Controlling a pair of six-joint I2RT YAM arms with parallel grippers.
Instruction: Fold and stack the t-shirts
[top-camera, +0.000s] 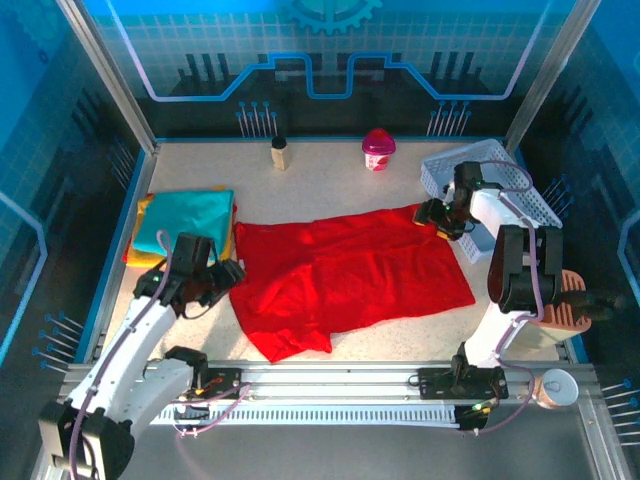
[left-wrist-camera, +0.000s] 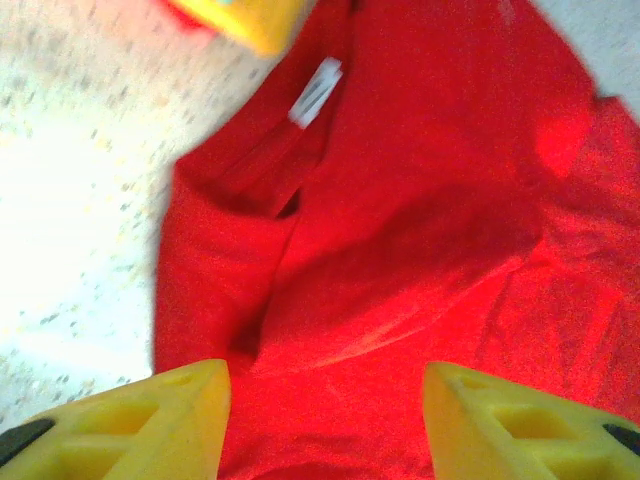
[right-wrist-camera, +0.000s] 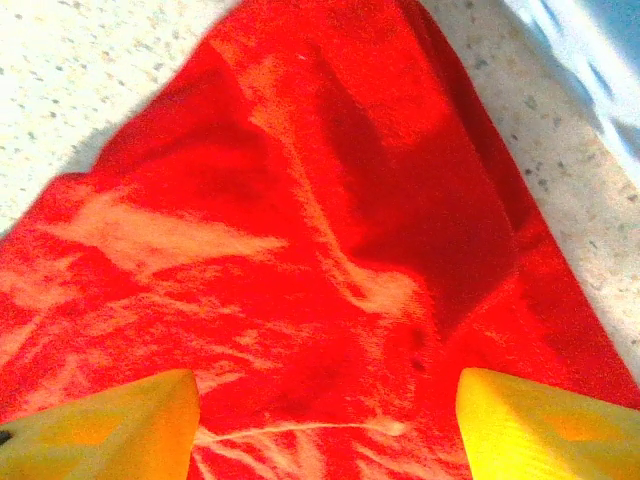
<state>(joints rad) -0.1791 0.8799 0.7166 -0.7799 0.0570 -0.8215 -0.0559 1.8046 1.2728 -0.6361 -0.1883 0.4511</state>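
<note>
The red shirt (top-camera: 350, 275) is covering the middle of the table (top-camera: 420, 335). The folded stack (top-camera: 185, 225) is blocking the left side and the basket (top-camera: 490, 180) the right. A jar (top-camera: 280, 153) and a cup (top-camera: 378, 150) are standing at the back. The front strip is lying partly bare.

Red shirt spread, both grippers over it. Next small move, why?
Probably lower the left gripper and pinch the collar-side edge of the red t-shirt to start a fold: it and the right gripper hang open over the cloth, which lies spread, unfolded.

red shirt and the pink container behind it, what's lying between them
Nothing lies there. In the top view the stretch between the red shirt and the pink container is bare speckled tabletop.
</note>
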